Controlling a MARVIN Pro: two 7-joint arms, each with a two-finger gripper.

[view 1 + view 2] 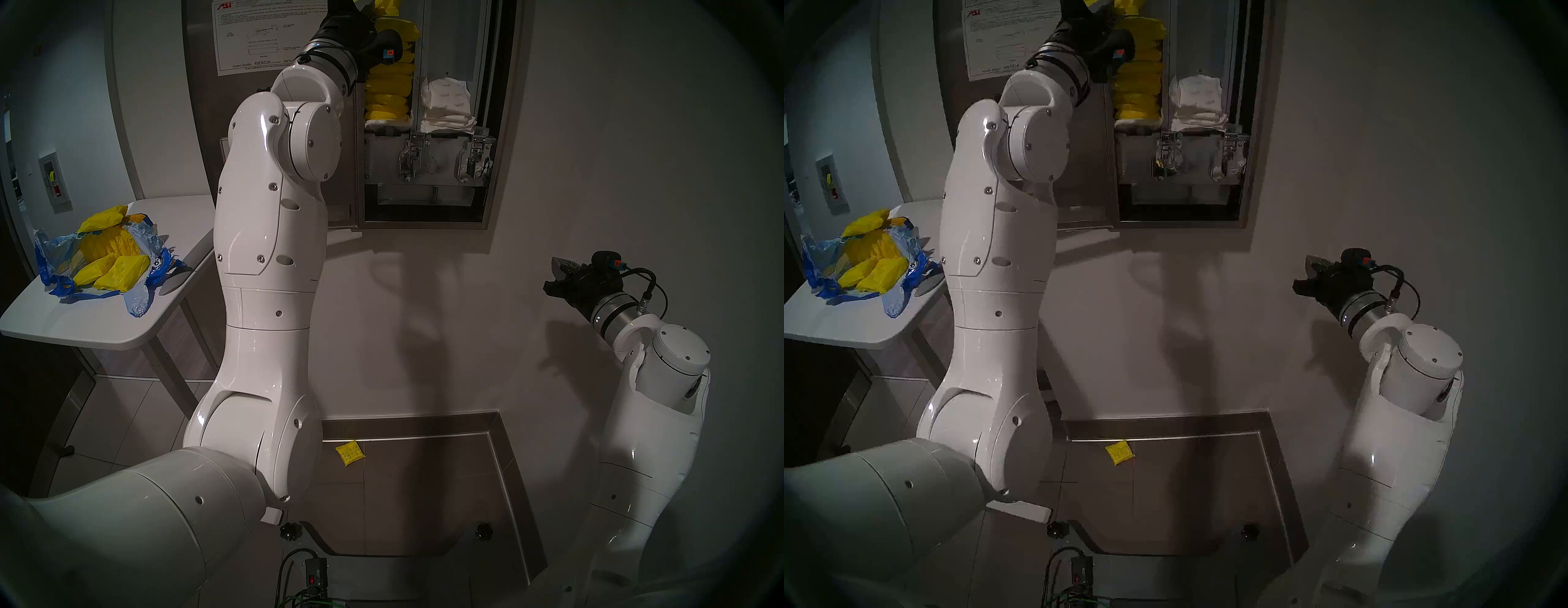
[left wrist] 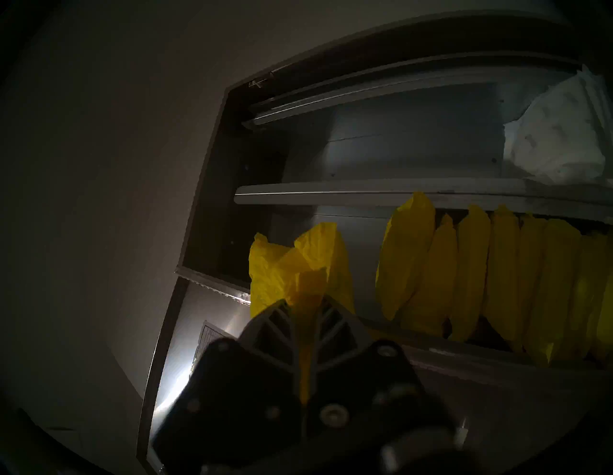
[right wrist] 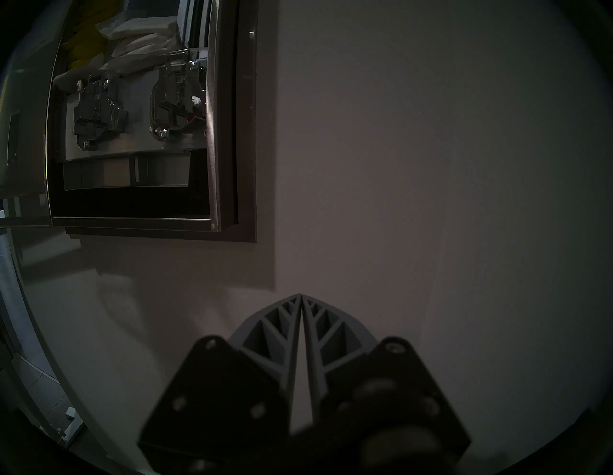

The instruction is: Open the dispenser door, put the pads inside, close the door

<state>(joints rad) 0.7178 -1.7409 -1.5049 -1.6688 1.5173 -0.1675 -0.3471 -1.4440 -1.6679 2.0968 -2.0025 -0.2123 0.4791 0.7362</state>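
Up at the top of the head view, the left end effector (image 2: 306,300) pinches a yellow pad (image 2: 298,265) before the dispenser (image 1: 502,127), beside the stacked pads (image 1: 388,91). Its door (image 1: 203,106) stands open. Lower right, the right end effector (image 3: 301,295) is closed, empty.

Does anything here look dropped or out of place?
Yes. One yellow pad lies alone on the floor tiles below the open dispenser, away from the other pads in the torn plastic bag on the side table. It looks dropped.
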